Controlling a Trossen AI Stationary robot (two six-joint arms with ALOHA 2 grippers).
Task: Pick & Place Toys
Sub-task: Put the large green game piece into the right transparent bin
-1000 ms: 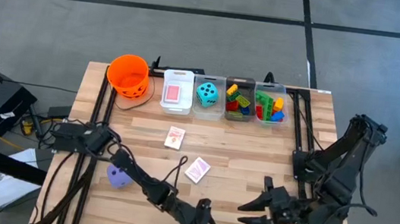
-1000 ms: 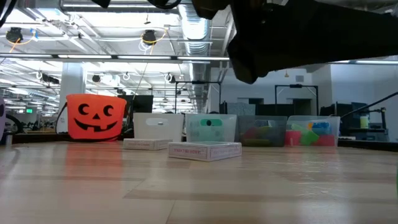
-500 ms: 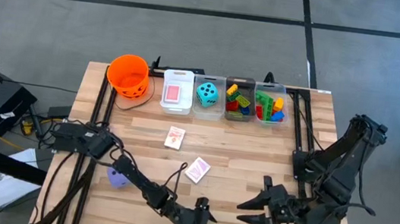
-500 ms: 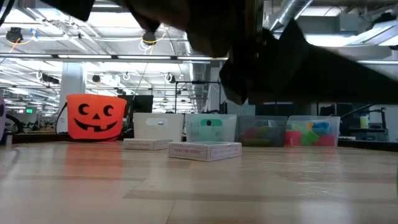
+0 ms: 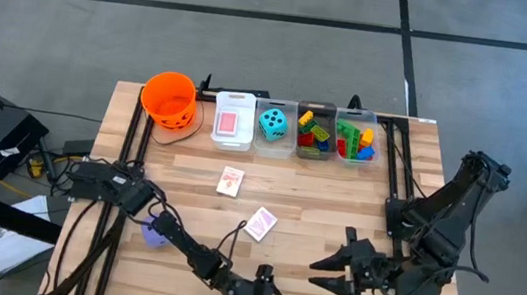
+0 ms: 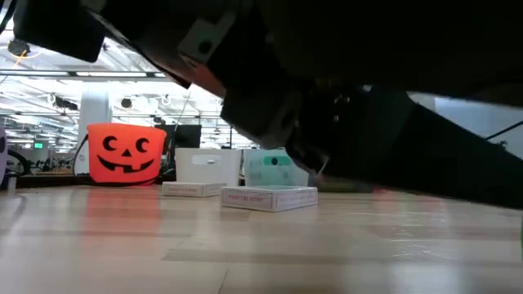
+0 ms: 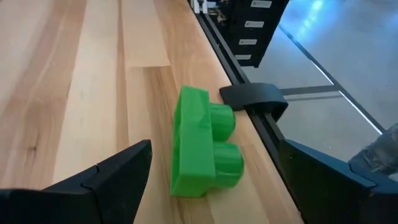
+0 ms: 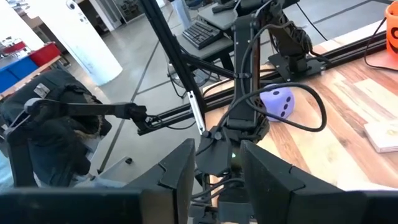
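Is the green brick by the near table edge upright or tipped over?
Tipped: the green brick lies on its side, its studs pointing sideways toward the table edge.

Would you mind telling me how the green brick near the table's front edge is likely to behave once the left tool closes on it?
The green brick looks like moulded hard plastic, so probably stiff and light. It lies on its side with two round studs pointing at the table edge, so a nudge might tip or slide it off. The left tool, open around it, may slip on its glossy faces.
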